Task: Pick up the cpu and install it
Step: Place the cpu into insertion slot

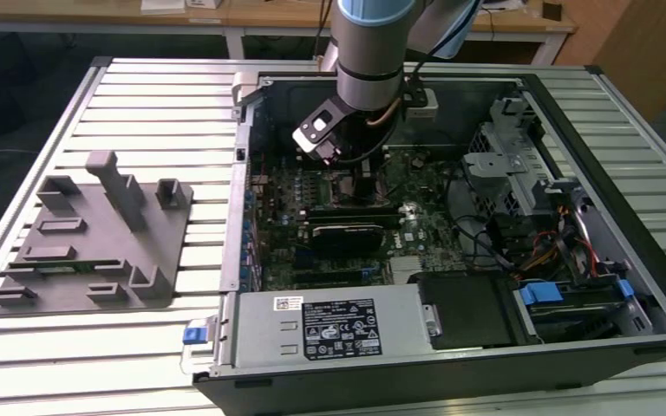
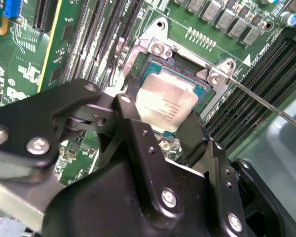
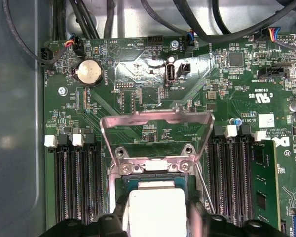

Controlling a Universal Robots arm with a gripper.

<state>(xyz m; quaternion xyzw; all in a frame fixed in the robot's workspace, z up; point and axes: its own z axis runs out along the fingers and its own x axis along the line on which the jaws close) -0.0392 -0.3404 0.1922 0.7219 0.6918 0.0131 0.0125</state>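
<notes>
The cpu (image 2: 168, 98), a small square chip with a silvery top plate, sits at the open socket (image 2: 202, 91) on the green motherboard (image 1: 414, 182); whether it rests in it or hovers just above I cannot tell. My gripper (image 2: 160, 109) is half open around the cpu, one black finger beside each of two opposite edges. In the first wrist view the cpu (image 3: 155, 210) shows between the fingers (image 3: 195, 219), with the socket's metal load plate (image 3: 155, 123) hinged up behind it. In the exterior view the gripper (image 1: 350, 160) reaches down into the open computer case (image 1: 645, 286).
A thin wire lever (image 2: 266, 101) sticks out beside the socket. Memory slots (image 3: 76, 187) flank it, and one holds a green module (image 3: 264, 182). A grey fixture tray (image 1: 90, 251) with upright posts stands on the slatted table at the exterior view's left. The power supply (image 1: 322, 325) fills the case's near side.
</notes>
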